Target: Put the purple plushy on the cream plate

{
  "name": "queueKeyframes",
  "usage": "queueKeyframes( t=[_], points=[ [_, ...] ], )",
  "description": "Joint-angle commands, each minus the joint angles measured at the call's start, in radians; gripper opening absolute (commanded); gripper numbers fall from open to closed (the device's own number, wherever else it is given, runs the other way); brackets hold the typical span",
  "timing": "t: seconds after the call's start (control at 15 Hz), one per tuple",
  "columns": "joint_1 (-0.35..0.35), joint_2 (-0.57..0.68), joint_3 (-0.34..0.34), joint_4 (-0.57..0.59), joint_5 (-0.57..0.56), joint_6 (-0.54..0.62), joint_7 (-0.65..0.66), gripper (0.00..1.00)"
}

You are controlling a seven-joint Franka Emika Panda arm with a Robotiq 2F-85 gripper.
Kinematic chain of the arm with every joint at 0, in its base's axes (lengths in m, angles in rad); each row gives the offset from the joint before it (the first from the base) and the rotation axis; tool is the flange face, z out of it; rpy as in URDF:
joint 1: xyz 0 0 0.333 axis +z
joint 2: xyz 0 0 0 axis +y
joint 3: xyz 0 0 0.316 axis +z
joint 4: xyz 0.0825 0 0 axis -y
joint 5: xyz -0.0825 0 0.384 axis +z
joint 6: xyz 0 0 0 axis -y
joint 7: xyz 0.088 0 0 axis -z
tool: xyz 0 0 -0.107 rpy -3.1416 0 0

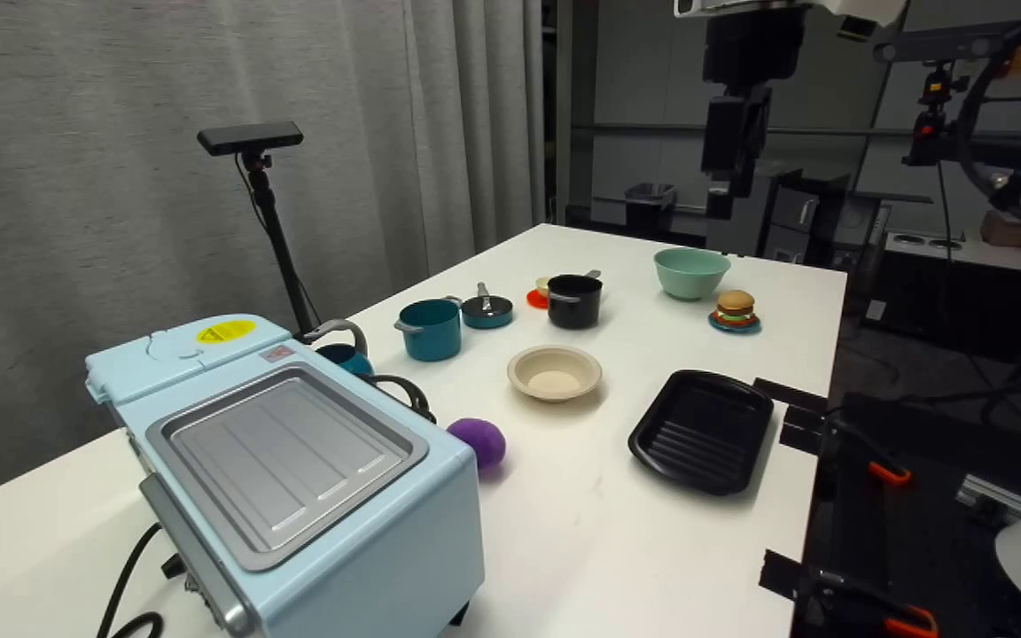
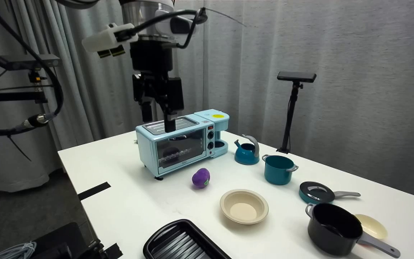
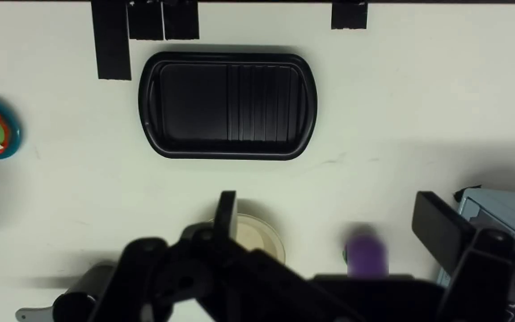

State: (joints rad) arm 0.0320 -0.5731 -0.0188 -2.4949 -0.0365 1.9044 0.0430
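Note:
The purple plushy [image 1: 478,442] lies on the white table beside the light blue oven. It also shows in an exterior view [image 2: 201,178] and, blurred and partly hidden by the gripper body, in the wrist view [image 3: 366,255]. The cream plate [image 1: 555,373] sits on the table a little way from the plushy, also seen in an exterior view [image 2: 244,207]. In the wrist view the left finger covers part of the plate [image 3: 259,237]. My gripper [image 2: 158,122] is open and empty, high above the table. In the wrist view the fingers [image 3: 326,199] are wide apart with the plushy below between them.
A light blue oven [image 2: 182,147] stands close to the plushy. A black tray [image 1: 704,434] lies near the table's edge. A kettle [image 2: 247,154], teal pot [image 1: 432,330], lidded pan [image 1: 487,311], black pot [image 1: 574,301], green bowl [image 1: 691,272] and toy burger [image 1: 735,310] stand around.

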Motion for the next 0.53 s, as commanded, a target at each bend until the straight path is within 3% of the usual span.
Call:
queueKeyframes(
  t=[0.0, 0.47],
  points=[
    [-0.015, 0.048, 0.016, 0.027, 0.012, 0.029, 0.014, 1.00],
    [0.001, 0.331, 0.048, 0.162, 0.019, 0.215, 0.058, 1.00]
  ],
)
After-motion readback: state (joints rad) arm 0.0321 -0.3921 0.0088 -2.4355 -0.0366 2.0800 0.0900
